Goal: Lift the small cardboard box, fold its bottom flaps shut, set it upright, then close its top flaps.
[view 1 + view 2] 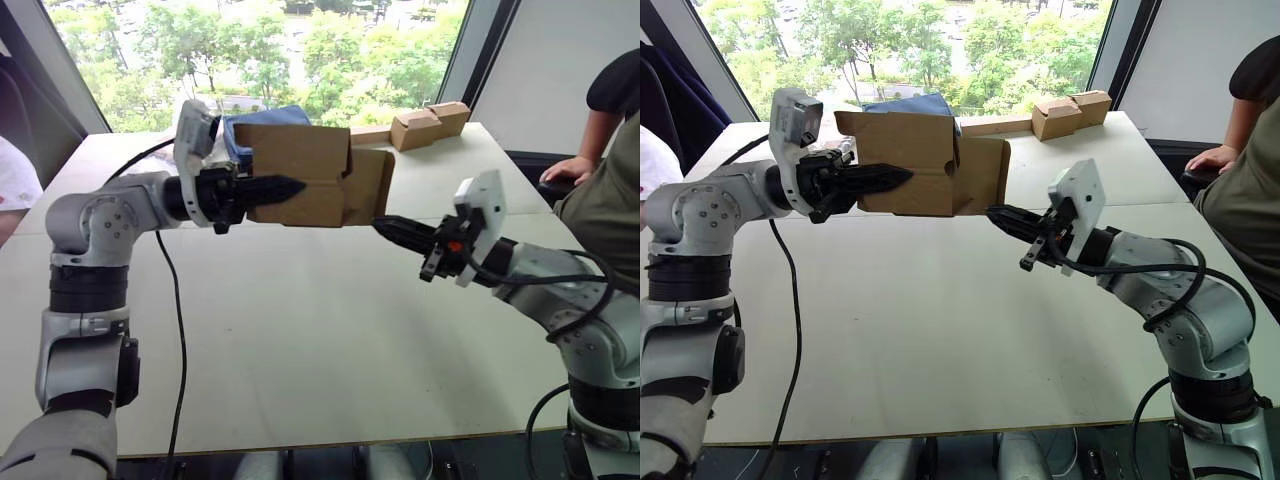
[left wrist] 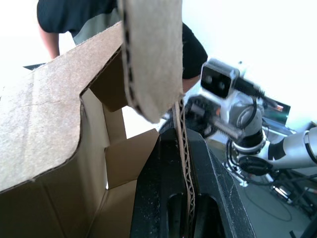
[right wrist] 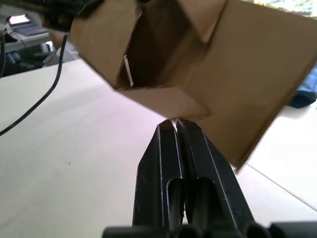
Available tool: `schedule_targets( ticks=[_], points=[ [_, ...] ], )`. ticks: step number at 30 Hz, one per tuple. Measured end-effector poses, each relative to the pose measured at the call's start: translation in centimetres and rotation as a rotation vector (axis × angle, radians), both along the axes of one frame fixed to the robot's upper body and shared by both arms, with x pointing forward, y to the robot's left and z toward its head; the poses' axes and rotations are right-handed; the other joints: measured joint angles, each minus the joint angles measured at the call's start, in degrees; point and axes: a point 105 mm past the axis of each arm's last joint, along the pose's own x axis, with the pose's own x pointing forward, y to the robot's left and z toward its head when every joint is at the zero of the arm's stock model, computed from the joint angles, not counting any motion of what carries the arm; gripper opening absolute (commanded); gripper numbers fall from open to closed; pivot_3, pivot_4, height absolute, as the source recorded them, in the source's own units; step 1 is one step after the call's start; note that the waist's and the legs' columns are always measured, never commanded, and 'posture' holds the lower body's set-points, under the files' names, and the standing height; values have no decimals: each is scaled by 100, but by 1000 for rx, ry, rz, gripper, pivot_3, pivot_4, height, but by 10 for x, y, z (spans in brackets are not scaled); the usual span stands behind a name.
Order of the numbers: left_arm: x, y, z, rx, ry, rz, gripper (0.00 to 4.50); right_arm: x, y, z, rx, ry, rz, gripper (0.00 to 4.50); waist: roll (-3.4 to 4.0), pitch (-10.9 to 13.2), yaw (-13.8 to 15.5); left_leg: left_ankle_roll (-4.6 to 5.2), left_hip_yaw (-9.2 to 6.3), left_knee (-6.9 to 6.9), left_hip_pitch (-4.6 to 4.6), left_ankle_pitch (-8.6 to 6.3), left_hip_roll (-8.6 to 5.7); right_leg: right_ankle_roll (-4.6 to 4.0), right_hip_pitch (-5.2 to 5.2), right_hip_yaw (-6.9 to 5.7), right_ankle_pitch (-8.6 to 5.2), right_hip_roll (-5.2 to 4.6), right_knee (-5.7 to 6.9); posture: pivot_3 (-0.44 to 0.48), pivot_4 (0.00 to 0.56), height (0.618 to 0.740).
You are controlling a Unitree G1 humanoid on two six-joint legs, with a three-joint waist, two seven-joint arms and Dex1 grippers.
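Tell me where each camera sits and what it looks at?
Left and right eye views: on the head, looking down over both arms at the small cardboard box held above the table.
Left wrist view: along the left gripper, clamping a box wall.
Right wrist view: along the right gripper, at a flap.
All share the box.

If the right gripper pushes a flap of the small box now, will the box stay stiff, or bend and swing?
The box is probably light: the left gripper holds it off the table by one wall alone. It may swing when pushed, since only that pinch steadies it. The flaps look thin, so they should fold easily under the right gripper.
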Motion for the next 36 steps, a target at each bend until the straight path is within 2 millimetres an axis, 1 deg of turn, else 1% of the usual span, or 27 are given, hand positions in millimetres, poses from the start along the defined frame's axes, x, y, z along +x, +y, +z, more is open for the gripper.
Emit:
schedule_targets(
  ticks=[4, 9, 22, 28, 36],
  points=[
    [0, -1, 0, -2, -1, -4, 0, 0, 10, 8, 22, -32, 32, 73, 0, 0, 2, 0, -1, 0, 0, 0, 0, 0, 0, -1, 0, 0, 1, 0, 150, 740],
    [-1, -1, 0, 0, -2, -6, 0, 0, 18, 14, 74, -37, 57, 73, 0, 0, 2, 0, 0, 4, 0, 0, 0, 0, 1, 0, 0, -1, 1, 0, 150, 740],
    [-4, -3, -5, -3, 11, -11, 0, 1, 25, 17, 128, -34, 89, 73, 0, 0, 3, 0, 0, 6, 0, 0, 0, 0, 1, 0, 0, -1, 2, 0, 150, 740],
    [-4, -1, -5, 10, 19, -1, 0, -1, 29, 14, 134, -25, 106, 73, 0, 0, 2, 0, -1, 6, 0, 0, 0, 0, 1, 0, 0, 0, 3, 0, 150, 740],
    [-7, -3, -6, 8, 21, 1, 0, -1, 27, 14, 130, -24, 123, 73, 0, 0, 1, 0, -1, 7, 0, 0, 0, 0, 1, 0, 0, -1, 3, 0, 150, 740]
  ],
)
